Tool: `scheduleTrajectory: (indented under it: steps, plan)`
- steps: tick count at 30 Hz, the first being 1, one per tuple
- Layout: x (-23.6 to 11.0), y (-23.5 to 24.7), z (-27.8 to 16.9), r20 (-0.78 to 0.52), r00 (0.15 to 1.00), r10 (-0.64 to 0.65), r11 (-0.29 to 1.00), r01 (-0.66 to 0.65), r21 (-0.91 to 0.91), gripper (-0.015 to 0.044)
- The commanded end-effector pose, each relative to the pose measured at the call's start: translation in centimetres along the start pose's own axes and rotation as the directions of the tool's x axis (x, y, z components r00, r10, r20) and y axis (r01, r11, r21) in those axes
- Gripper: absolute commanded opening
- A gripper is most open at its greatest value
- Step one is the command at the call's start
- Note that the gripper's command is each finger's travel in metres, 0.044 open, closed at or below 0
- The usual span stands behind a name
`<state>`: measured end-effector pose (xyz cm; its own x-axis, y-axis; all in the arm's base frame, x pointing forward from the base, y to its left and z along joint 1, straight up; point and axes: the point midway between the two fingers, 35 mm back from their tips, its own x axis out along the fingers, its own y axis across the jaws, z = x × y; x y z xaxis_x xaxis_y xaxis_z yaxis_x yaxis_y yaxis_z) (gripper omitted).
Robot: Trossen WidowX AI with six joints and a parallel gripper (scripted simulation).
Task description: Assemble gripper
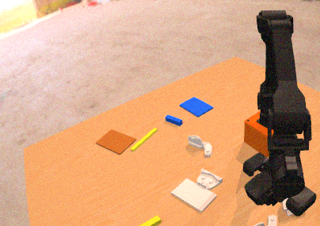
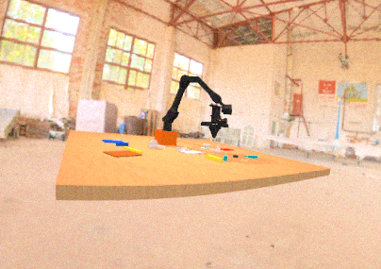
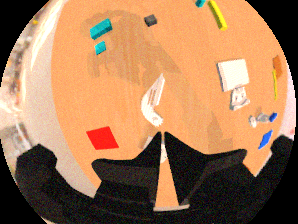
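Fingers (image 1: 273, 202) (image 2: 214, 136) were pressed nearly together, nothing pinched, above the curved white part (image 1: 272, 220) (image 3: 149, 107), likely a jaw, seen loose on the bench (image 1: 79, 175) (image 2: 189, 173) (image 3: 72, 95). If descent was begun unspread, it could be knocked askew.

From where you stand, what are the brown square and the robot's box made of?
The brown square looks like thin matte card or plastic: flat, one colour, no shine. The orange box under the arm could be painted metal or plastic: smooth, even colour, crisp edges.
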<state>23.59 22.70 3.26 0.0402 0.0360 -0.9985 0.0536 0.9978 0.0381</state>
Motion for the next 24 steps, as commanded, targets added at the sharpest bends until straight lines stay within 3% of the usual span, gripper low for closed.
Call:
scheduleTrajectory:
  steps: [1,15,24]
  plan:
    - [0.47,-0.21,-0.2,-0.011,1.0,-0.012,1.0,0.012,0.0,0.0079]
    - [0.47,-0.21,-0.2,-0.011,1.0,-0.012,1.0,0.012,0.0,0.044]
    - [0.47,-0.21,-0.2,-0.011,1.0,-0.012,1.0,0.012,0.0,0.044]
